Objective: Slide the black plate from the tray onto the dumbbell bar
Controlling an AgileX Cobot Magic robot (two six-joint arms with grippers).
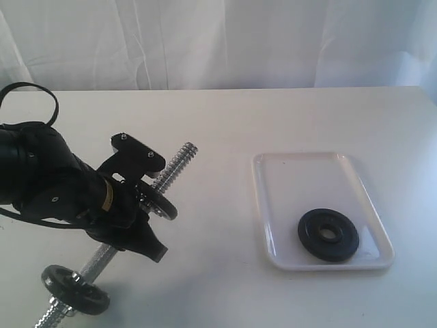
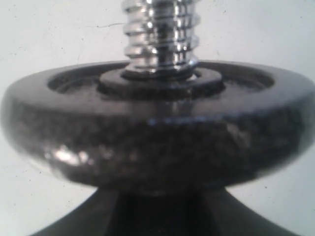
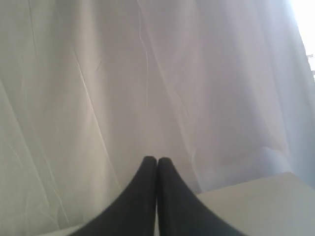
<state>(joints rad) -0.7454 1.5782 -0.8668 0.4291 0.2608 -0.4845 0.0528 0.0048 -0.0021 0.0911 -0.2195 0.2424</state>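
Note:
The black plate (image 1: 328, 234) lies flat in the near part of the white tray (image 1: 307, 179), on the right of the table. The dumbbell bar (image 1: 176, 165) slants across the left side, its threaded far end raised. One black disc (image 1: 164, 203) sits on it mid-way and another (image 1: 75, 288) near its low end. My left gripper (image 1: 145, 205) is shut on the bar just below the mid disc. The left wrist view is filled by that disc (image 2: 157, 142) and the threads (image 2: 160, 34) beyond it. My right gripper (image 3: 157, 162) is shut and empty, and out of the exterior view.
A white curtain (image 1: 225, 41) hangs behind the table's far edge. The left arm's black body (image 1: 48, 181) and a cable loop (image 1: 53, 102) fill the left side. Bare tabletop (image 1: 218, 232) lies between the bar and the tray.

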